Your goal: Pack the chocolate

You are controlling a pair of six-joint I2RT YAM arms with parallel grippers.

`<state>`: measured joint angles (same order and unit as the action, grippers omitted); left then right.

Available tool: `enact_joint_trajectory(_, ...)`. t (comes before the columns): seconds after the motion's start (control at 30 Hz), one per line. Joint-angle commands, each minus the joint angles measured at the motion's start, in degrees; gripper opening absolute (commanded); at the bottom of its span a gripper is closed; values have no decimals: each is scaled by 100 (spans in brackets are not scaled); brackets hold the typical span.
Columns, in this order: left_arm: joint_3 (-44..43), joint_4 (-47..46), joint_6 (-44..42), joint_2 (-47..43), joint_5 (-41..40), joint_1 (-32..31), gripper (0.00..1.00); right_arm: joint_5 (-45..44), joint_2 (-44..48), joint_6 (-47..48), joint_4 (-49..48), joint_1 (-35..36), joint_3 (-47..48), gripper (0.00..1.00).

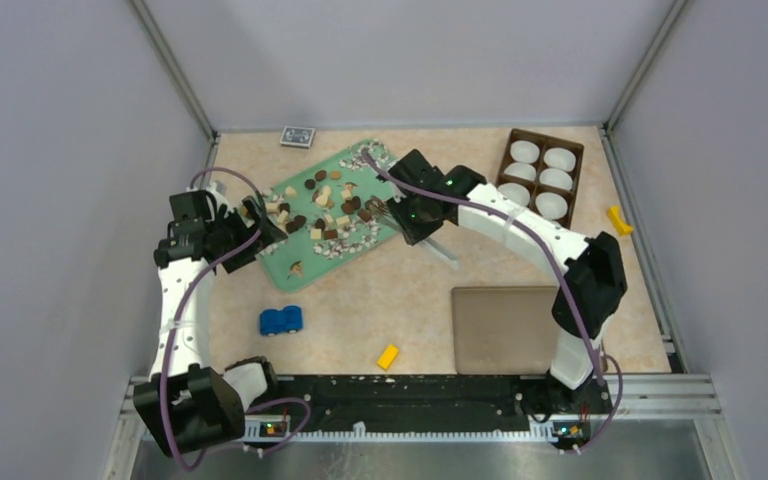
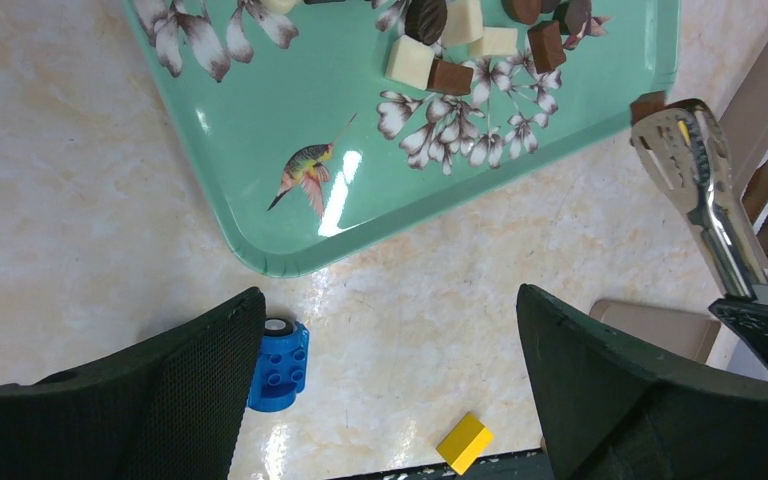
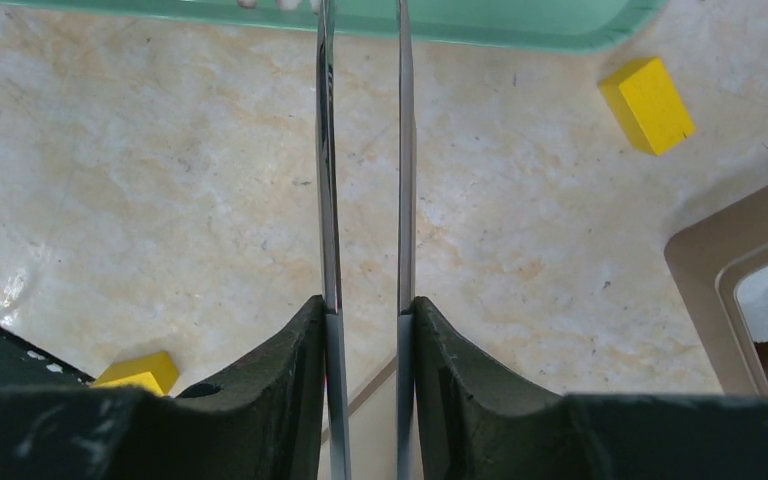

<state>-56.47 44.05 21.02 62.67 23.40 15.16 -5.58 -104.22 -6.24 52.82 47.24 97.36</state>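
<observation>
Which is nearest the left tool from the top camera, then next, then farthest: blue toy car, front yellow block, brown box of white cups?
From the left tool:
1. Blue toy car, nearer the front.
2. Yellow block, front middle.
3. Brown box, back right.

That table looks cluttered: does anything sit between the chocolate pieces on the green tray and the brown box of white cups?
A yellow block on the table does. The right arm, holding metal tongs, spans the gap from chocolate pieces to brown box.
</observation>
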Motion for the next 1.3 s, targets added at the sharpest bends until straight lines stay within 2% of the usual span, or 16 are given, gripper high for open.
enact_joint_trajectory(0.0, -123, -80, -82, -143, 28, -22, 99, 115, 523, -77, -19, -385, -130, 5)
enact_joint_trajectory(0.1, -117, -36, -72, -107, 15, -22, 99, 71, 778, -140, 7, -774, -268, 5)
enact_joint_trajectory(0.4, -116, -101, 19, -129, 368, -30, 99, -25, 1519, -443, -69, -2641, -749, 6)
enact_joint_trajectory(0.53, -148, -112, 30, -61, 422, -92, 99, 267, 1387, -357, -9, -3617, -627, 7)
enact_joint_trajectory(0.77, -153, -91, 25, -14, 383, -187, 99, 250, 484, -295, 71, -4668, 184, 8)
enact_joint_trajectory(1.07, -93, -143, 17, 48, 342, -207, 99, 533, -374, -364, 90, -4874, 1288, 8)
enact_joint_trajectory(1.27, -190, -90, -10, 94, 237, -215, 99, 531, -838, -359, 23, -4873, 1571, 8)
